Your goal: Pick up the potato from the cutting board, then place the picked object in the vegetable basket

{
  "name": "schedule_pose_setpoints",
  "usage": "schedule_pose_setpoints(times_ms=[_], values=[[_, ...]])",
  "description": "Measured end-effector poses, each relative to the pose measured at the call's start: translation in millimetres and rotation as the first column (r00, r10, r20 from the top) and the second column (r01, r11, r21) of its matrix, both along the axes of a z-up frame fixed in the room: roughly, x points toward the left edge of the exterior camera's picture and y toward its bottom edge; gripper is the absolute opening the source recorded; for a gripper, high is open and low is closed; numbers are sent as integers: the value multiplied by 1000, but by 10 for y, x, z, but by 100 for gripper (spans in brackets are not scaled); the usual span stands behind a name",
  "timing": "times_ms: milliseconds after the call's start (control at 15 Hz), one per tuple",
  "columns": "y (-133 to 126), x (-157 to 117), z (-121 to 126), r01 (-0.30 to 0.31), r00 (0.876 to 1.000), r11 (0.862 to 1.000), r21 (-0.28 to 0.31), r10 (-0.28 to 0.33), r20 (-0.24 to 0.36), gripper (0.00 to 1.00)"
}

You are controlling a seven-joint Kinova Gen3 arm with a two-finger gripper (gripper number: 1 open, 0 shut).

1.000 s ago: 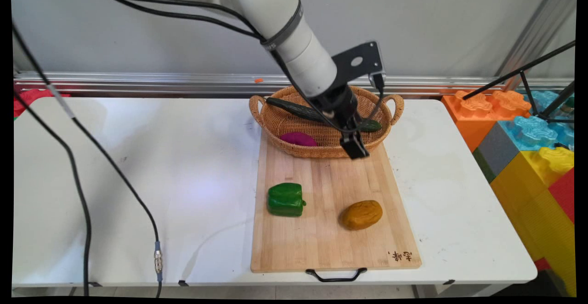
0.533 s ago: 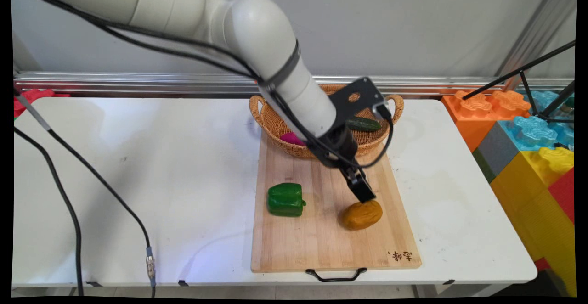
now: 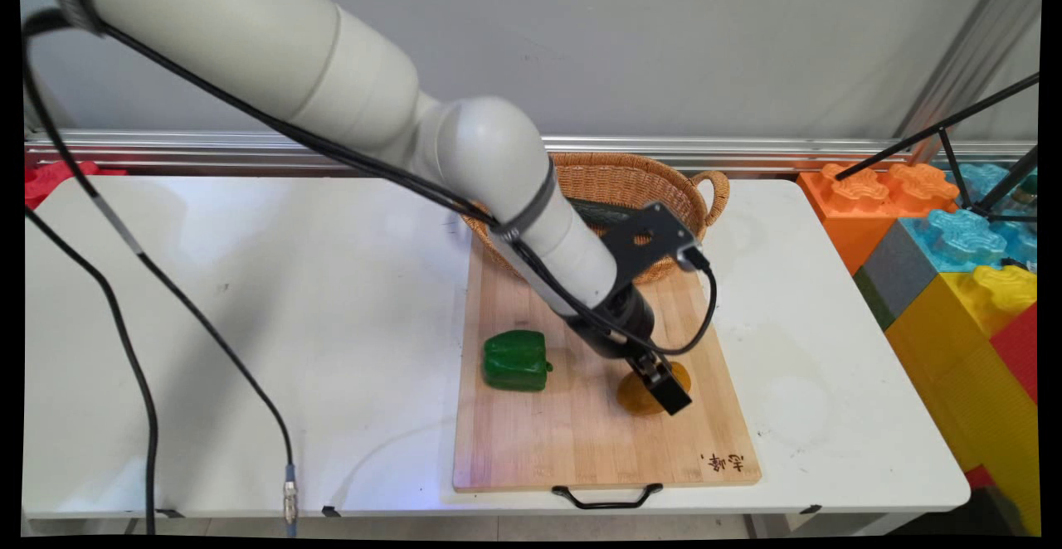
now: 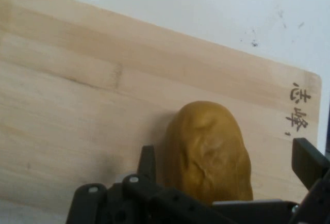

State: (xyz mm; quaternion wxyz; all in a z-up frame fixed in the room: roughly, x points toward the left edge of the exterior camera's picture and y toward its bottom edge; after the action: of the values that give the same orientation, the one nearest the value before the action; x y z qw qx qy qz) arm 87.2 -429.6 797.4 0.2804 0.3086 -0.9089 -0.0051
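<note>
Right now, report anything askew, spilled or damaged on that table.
Nothing stands out. The potato lies whole on the cutting board between the open gripper fingers; the green pepper sits intact beside it.

— What's the arm like?
— Thick rounded white tube links, a dark grey band at the wrist, thin black cables hanging alongside.
— And the hand?
— A matte black two-finger gripper, linkage with small silver screws, flat black bracket.
</note>
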Motion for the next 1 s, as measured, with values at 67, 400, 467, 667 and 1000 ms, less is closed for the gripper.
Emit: schedule_pose_setpoints(times_ms=[67,400,467,667,1000], values=[[3,-16,-62,-5,1000,1000,4,5,-3,100],[12,-64,-242,2,1000,1000,3,-2,-4,0],[11,-69,-243,5,1000,1000,1,-5,-4,0],[-10,-79,-179,15,1000,1000,-12,-15,-7,0],[-172,-72,189,34,999,996,-86,-35,-8,0]])
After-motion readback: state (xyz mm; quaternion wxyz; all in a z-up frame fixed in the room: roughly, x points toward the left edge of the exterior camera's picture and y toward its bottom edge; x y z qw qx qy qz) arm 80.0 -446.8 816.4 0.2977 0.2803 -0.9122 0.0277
